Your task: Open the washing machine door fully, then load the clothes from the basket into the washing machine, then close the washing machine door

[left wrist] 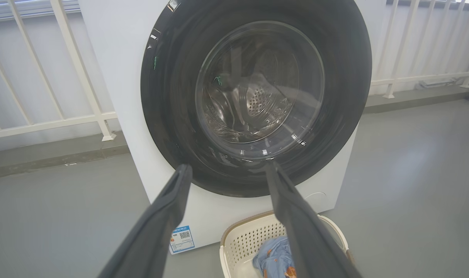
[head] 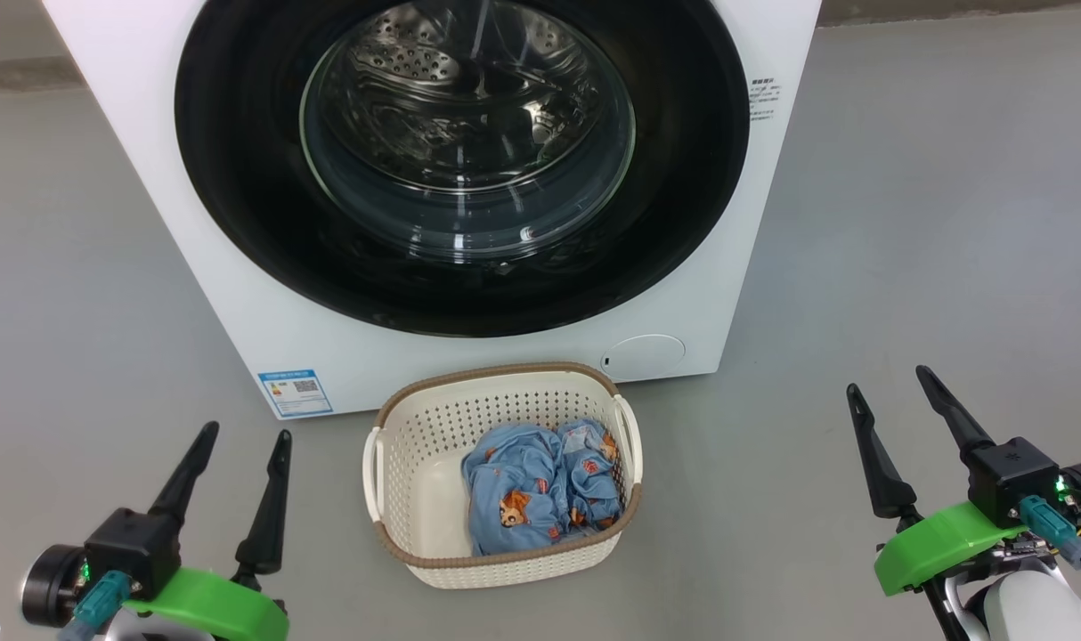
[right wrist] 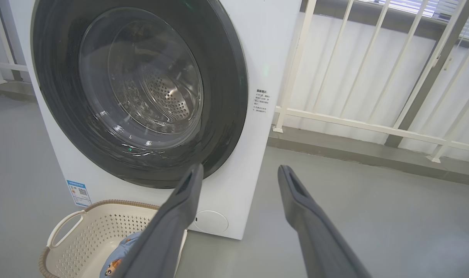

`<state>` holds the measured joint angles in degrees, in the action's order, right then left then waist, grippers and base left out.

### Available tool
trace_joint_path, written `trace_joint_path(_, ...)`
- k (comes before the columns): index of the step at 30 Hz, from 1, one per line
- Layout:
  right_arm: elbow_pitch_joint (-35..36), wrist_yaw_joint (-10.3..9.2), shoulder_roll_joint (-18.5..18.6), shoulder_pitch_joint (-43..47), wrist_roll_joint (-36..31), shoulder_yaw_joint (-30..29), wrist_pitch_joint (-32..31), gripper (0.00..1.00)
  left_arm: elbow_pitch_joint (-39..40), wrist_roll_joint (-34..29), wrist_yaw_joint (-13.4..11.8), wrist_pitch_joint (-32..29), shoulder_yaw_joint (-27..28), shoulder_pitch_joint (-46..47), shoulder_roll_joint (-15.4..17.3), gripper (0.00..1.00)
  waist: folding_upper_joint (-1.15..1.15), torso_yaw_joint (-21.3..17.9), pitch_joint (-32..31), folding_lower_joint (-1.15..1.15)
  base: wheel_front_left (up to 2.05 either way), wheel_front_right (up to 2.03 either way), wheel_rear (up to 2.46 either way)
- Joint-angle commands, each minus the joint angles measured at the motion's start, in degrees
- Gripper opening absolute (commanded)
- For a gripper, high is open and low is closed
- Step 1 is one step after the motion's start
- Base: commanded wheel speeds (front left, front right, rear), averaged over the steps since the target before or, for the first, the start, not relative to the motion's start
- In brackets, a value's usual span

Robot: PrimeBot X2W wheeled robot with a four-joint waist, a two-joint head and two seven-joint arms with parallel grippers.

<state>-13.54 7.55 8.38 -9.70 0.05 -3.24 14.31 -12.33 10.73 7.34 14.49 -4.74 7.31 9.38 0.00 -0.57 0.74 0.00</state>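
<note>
Grey floor (head: 906,223) under both claws. L gripper (head: 247,432) & R gripper (head: 887,379) spread wide, empty. Basket (head: 505,372) on the floor btwn them, just ahead, mouth up, handles L & R, blue printed clothes (head: 540,485) inside. Beyond it, washing machine (head: 238,303), door (head: 238,178) shut, facing the claws. Wrist views add white railing (right wrist: 373,127) behind the machine.

In the head view the left pincer (head: 247,432) sits low at about 7 o'clock, its two long dark fingers spread wide, gripping nothing and leaning toward 1 o'clock. The right pincer (head: 888,379) sits at about 4 o'clock, equally wide and empty, its fingers leaning toward 11 o'clock. A pale forearm (head: 1035,607) shows behind it at 5 o'clock.
</note>
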Motion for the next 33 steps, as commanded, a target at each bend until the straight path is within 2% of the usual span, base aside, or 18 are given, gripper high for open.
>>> trace_joint_path(1,1.62,-0.06,0.47,-2.21,-0.08,0.95,0.69,1.0,0.86,-0.05,0.14,0.51,2.26,2.8,1.22,1.0,0.0,0.1,-0.07,0.0,0.0,0.0,0.0)
trace_joint_path(14,0.55,-0.06,-0.93,-1.89,4.62,-0.26,0.69,1.0,1.0,3.34,0.14,0.51,2.57,2.42,1.16,1.0,0.0,0.15,-0.34,0.0,0.0,0.0,0.0)
trace_joint_path(33,-0.47,-0.06,-1.45,-2.33,7.47,-0.59,0.69,1.0,-0.1,3.0,0.14,0.51,3.94,2.79,1.07,1.0,0.0,0.04,0.05,0.0,0.0,0.0,0.0)
